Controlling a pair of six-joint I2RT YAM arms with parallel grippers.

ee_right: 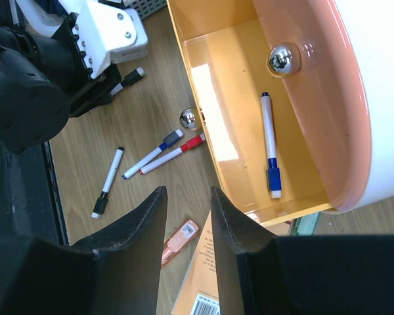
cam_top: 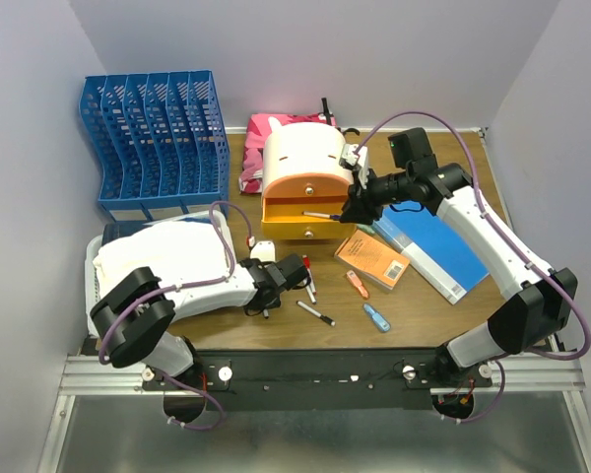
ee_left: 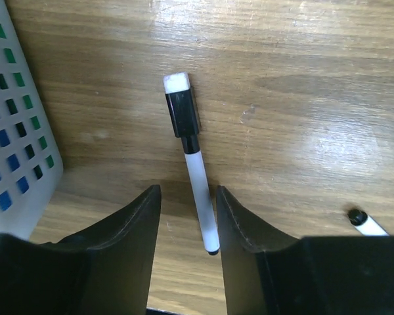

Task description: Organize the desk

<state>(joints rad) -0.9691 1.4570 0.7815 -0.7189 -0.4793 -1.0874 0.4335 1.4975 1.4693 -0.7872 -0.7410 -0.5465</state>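
Note:
On the brown desk [cam_top: 424,305] lies a white marker with a black cap [ee_left: 192,164], also seen in the right wrist view [ee_right: 128,79]. My left gripper [ee_left: 187,190] straddles its tail end low over the wood. The marker rests against the right finger, with a gap to the left finger, so the gripper is open. My right gripper [ee_right: 187,191] hovers open and empty beside the pulled-out orange drawer [ee_right: 230,98] of the white-topped drawer unit [cam_top: 300,163]. A blue-capped marker [ee_right: 269,141] lies inside that drawer.
A red and a blue marker [ee_right: 161,151] and another black marker [cam_top: 315,313] lie on the desk. An orange book [cam_top: 372,258], a blue book [cam_top: 433,246], a pink eraser [cam_top: 357,284] and a small blue item [cam_top: 376,317] lie right. Blue file rack [cam_top: 153,143] and white tray [cam_top: 158,261] stand left.

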